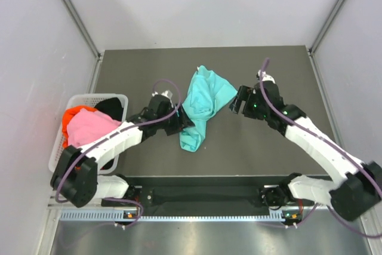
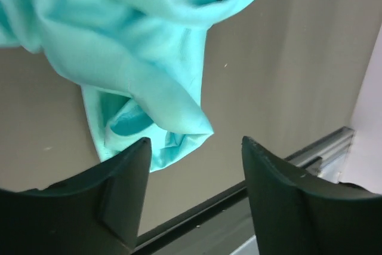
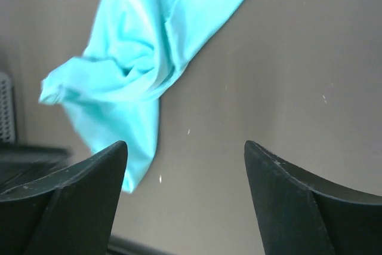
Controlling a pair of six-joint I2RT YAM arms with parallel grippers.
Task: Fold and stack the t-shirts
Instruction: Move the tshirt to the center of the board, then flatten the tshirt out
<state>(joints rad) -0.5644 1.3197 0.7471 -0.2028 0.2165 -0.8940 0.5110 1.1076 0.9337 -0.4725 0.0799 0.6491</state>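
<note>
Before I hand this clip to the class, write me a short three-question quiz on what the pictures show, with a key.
1. Which t-shirt lies on the table? A pink, B teal, C black.
2. True or false: the left gripper is shut on the teal t-shirt.
3. How many t-shirts are in the white basket?

Key
1. B.
2. False: the left gripper is open and gripping nothing. The teal t-shirt lies crumpled on the table.
3. Three: the pink t-shirt, the red-orange t-shirt and the black t-shirt.
</note>
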